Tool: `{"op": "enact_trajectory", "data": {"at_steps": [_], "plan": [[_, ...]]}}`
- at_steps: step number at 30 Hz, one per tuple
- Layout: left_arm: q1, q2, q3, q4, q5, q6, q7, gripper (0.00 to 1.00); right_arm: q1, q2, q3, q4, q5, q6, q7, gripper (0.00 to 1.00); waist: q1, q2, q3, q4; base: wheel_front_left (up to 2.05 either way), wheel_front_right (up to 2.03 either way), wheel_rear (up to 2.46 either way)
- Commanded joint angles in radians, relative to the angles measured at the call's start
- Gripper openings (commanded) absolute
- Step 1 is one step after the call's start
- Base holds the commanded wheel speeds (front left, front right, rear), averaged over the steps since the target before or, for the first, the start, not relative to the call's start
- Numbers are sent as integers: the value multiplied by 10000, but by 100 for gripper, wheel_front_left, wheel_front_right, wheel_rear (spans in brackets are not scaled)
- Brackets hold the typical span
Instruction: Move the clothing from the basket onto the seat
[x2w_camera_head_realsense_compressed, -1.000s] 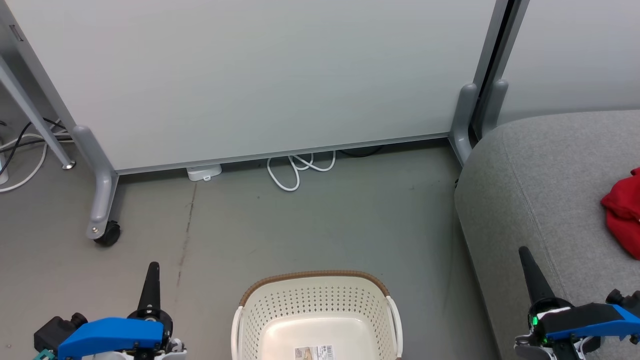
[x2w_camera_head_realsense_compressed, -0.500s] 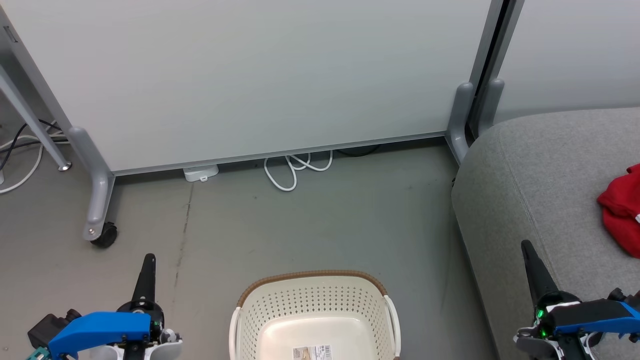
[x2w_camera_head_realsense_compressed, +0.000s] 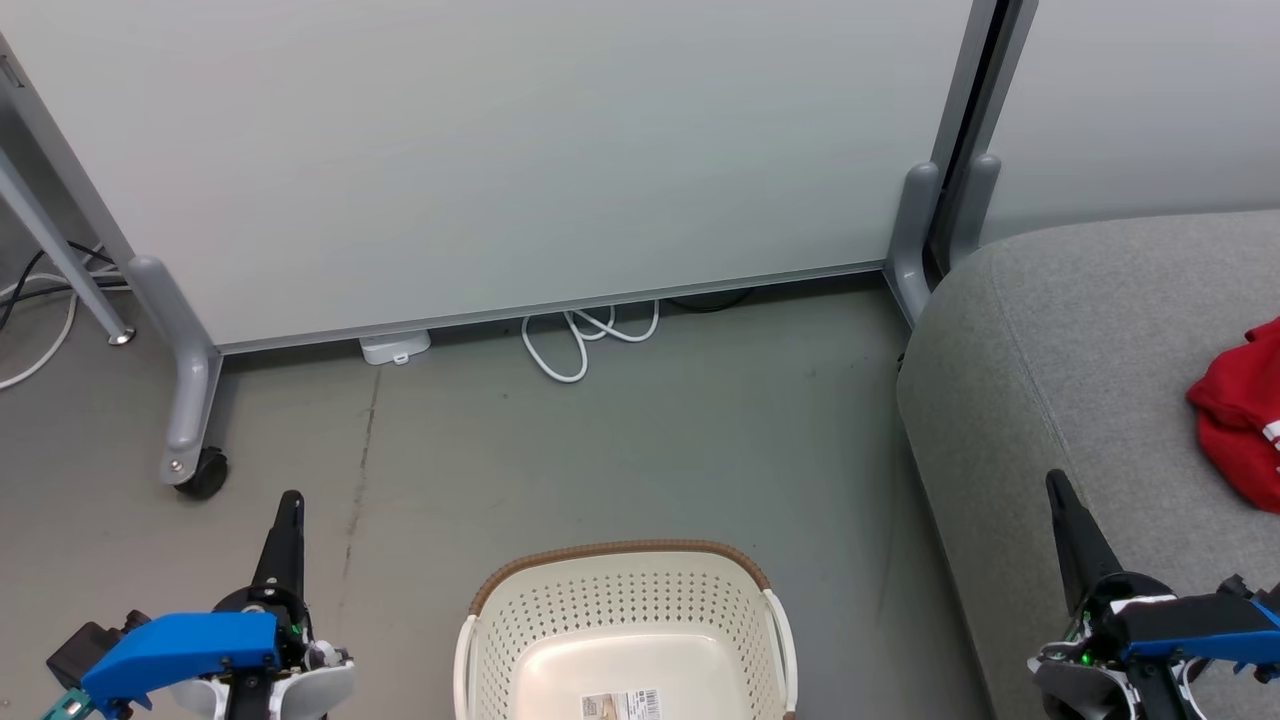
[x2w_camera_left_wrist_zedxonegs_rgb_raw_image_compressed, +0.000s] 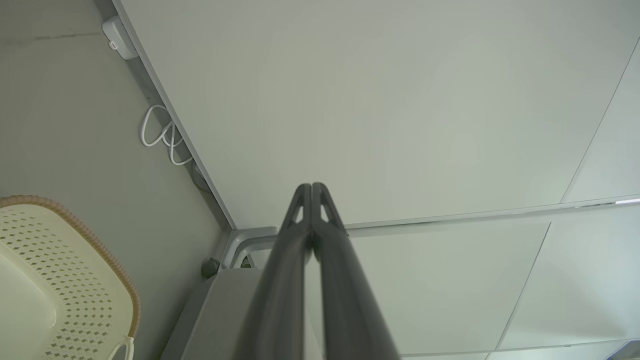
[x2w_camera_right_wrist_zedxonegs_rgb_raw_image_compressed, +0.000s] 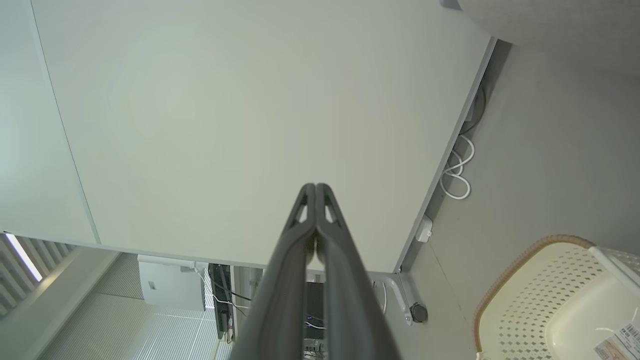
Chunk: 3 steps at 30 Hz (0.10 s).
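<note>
The cream perforated basket (x2w_camera_head_realsense_compressed: 625, 610) with a brown rim stands on the floor at the bottom middle of the head view; its visible inside holds just a label, no clothing. It shows again in the left wrist view (x2w_camera_left_wrist_zedxonegs_rgb_raw_image_compressed: 65, 260) and the right wrist view (x2w_camera_right_wrist_zedxonegs_rgb_raw_image_compressed: 545, 295). A red garment (x2w_camera_head_realsense_compressed: 1240, 415) with a bit of white stripe lies on the light-grey sofa (x2w_camera_head_realsense_compressed: 1080, 340) at the right edge. My left gripper (x2w_camera_head_realsense_compressed: 288, 505) is shut, left of the basket, holding nothing. Shut and empty too, my right gripper (x2w_camera_head_realsense_compressed: 1057, 485) hovers over the sofa's front part.
A pale partition panel (x2w_camera_head_realsense_compressed: 500, 150) on grey castor feet (x2w_camera_head_realsense_compressed: 190, 460) runs across the back. White cable loops (x2w_camera_head_realsense_compressed: 580, 340) and a small white box (x2w_camera_head_realsense_compressed: 395, 347) lie at its base. Grey floor (x2w_camera_head_realsense_compressed: 620, 440) spreads between the partition, basket and sofa.
The whole head view has shifted slightly, so the camera moved. Both grippers stay shut and sit a little higher in the picture.
</note>
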Motion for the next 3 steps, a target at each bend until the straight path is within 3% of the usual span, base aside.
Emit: {"op": "enact_trajectory", "data": {"at_steps": [1, 3], "plan": [[-184, 2, 62, -70, -145, -26, 40, 0, -128, -74, -32, -37, 185, 6, 34, 0, 0, 0, 1, -7, 0, 0, 0], [-192, -5, 88, -85, -272, -27, 97, 0, -148, -75, -36, -35, 339, 7, 57, 0, 0, 0, 2, -19, 0, 0, 0]]}}
